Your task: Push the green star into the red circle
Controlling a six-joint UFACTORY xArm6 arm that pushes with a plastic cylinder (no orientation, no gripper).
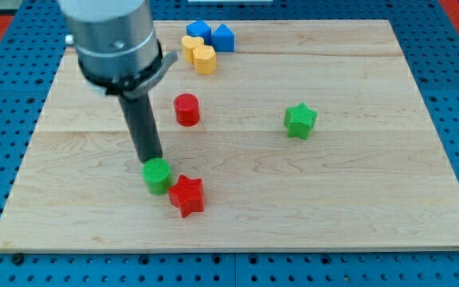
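Note:
The green star [300, 120] lies on the wooden board [357, 199] at the view's right of centre. The red circle [186, 109], a short cylinder, stands left of centre, well apart from the star. My tip [152, 161] is at the lower left, touching the top edge of a green round block [158, 175]. It is below and left of the red circle and far left of the green star.
A red star [186, 195] lies touching the green round block at its lower right. At the view's top, a yellow heart [200, 53] and two blue blocks [210, 34] cluster together. The arm's grey body [114, 40] covers the upper left.

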